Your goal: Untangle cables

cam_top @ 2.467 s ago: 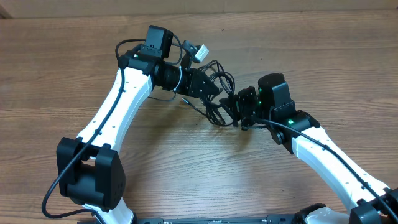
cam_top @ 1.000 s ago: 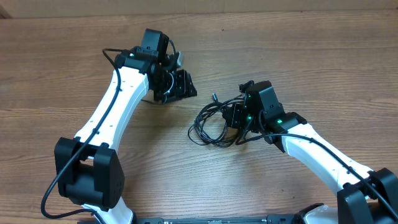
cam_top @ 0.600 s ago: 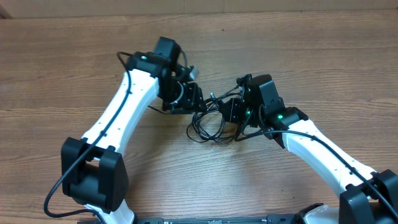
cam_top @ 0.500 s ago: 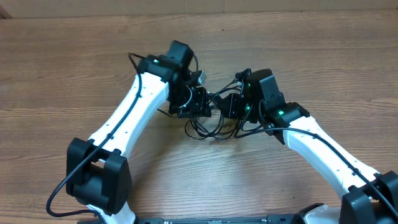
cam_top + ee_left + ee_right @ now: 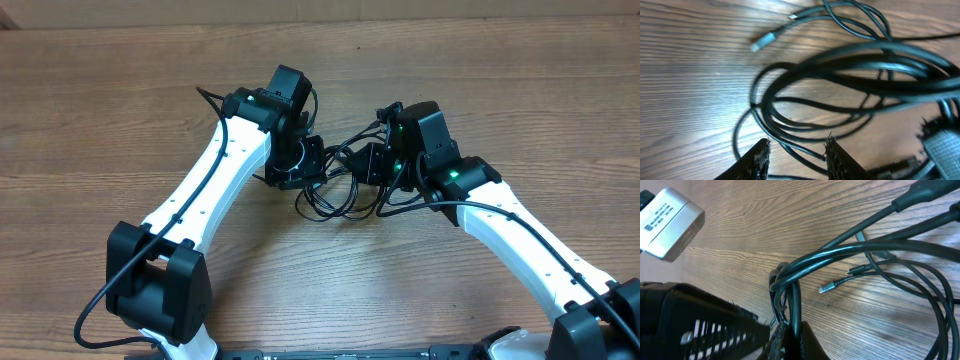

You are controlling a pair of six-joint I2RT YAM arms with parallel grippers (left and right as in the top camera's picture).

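Observation:
The cables (image 5: 331, 199) hang as a tangle of thin black loops above the wooden table between my two grippers. My right gripper (image 5: 364, 167) is shut on a strand at the tangle's right side; its wrist view shows the cables (image 5: 795, 302) pinched between the pads of the right gripper (image 5: 792, 332), and a silver plug end (image 5: 827, 286) hanging loose. My left gripper (image 5: 320, 171) is at the tangle's left edge. In its wrist view the left gripper (image 5: 797, 150) is open, well above the table, with two strands of the cables (image 5: 865, 52) running between its fingertips. A pale plug (image 5: 762, 42) lies beyond.
The left arm's white camera box (image 5: 670, 222) and black gripper body (image 5: 695, 322) sit close to my right fingers. Both white arms (image 5: 205, 200) reach in from the near edge. Bare wood table (image 5: 500, 80) surrounds the tangle.
My left arm has swung right and down into the tangle and its jaws have widened. My right gripper has kept its strand almost in place.

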